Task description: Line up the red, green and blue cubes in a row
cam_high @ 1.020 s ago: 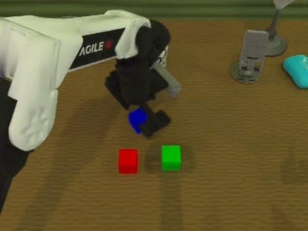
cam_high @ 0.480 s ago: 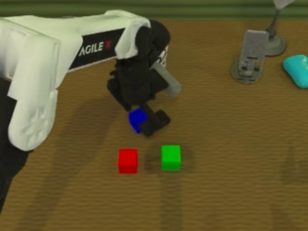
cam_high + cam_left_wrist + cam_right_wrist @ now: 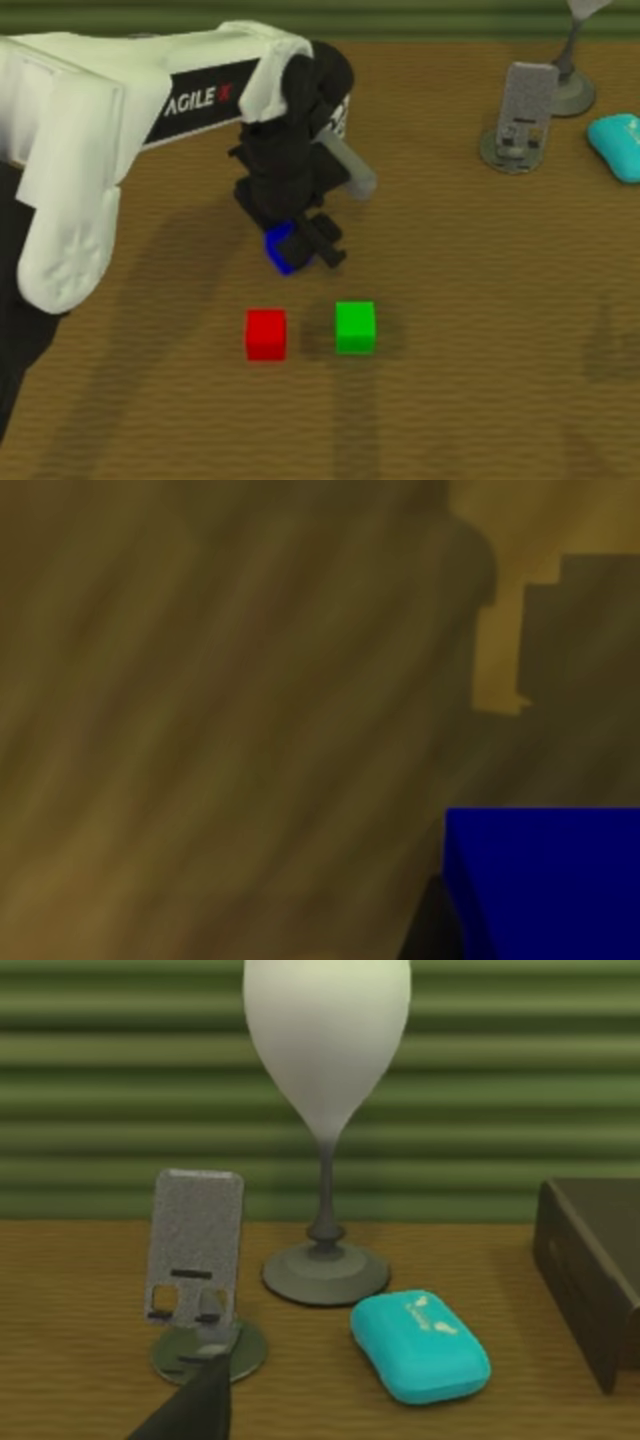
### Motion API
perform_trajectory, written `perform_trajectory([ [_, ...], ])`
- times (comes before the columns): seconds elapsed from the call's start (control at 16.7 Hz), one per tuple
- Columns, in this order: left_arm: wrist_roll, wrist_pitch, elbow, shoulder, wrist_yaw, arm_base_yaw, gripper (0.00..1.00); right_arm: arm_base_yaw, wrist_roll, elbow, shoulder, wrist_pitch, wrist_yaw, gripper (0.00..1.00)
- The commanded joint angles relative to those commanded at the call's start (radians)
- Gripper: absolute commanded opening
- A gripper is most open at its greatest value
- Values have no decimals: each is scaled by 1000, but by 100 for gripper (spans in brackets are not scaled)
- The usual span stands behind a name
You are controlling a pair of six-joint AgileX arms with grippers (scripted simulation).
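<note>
One blue cube (image 3: 283, 249) sits clamped in left gripper (image 3: 300, 245), behind red cube (image 3: 266, 333).

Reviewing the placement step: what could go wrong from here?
1. The left gripper holds the small deep blue cube behind the bright red cube and bright green cube; lowering carelessly could knock either.
2. It hangs nearer the red cube than the free spot beyond the green, so placement may break the row.

Layout around the green cube (image 3: 355, 327)

The red cube (image 3: 266, 333) sits just left of the green cube, in 1 row with it (apart, not touching). The blue cube (image 3: 284, 247) lies behind and left of it, in the left gripper (image 3: 305, 243). Far behind and right stand the phone stand (image 3: 522, 115), the wine glass (image 3: 573, 60) and the soap-like block (image 3: 616, 145).
</note>
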Motion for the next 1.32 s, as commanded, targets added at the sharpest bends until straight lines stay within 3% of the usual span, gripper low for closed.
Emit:
perform_trajectory([
  [0.54,-9,-16,10,-37,14,-3,0,0,0,0,0,0,0,100],
  [1.02,-9,-238,180,-83,14,13,0,0,0,0,0,0,0,100],
  [1.32,-8,-250,192,-86,13,10,0,0,0,0,0,0,0,100],
])
